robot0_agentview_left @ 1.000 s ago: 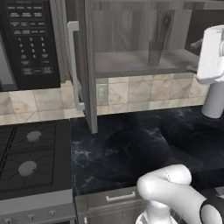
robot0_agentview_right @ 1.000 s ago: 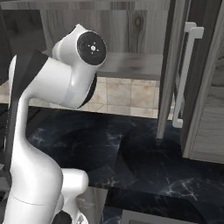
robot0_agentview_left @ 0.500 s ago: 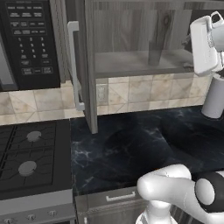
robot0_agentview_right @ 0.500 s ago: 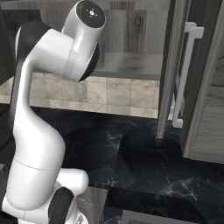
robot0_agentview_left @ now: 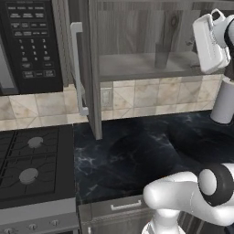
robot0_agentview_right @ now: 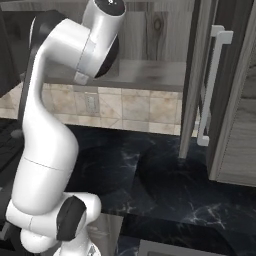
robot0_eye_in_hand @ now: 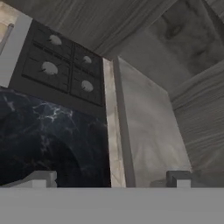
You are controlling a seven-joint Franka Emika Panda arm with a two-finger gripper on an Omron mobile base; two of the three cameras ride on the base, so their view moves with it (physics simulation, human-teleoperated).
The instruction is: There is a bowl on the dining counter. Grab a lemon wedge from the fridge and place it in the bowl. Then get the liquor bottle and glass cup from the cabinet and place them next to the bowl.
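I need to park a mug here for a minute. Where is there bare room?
The black worktop between the stove and the arm's base is bare. The open cabinet's shelf is free left of the glass cup; its right end is crowded by the arm.

A kitchen in a home, drawn by a computer. Black stove [robot0_agentview_left: 32,164] with round burners low down. Black microwave [robot0_agentview_left: 34,43] with small buttons high on the wall. Grey wood cabinet [robot0_agentview_left: 137,32] with its door swung open, a long silver handle [robot0_agentview_left: 78,68] on the door, and a glass cup [robot0_agentview_left: 161,55] on the shelf inside. Tan stone tiles [robot0_agentview_left: 151,96] on the wall under the cabinet. Shiny black marbled worktop [robot0_agentview_left: 146,151] below, with a drawer [robot0_agentview_left: 119,208] at its front edge.
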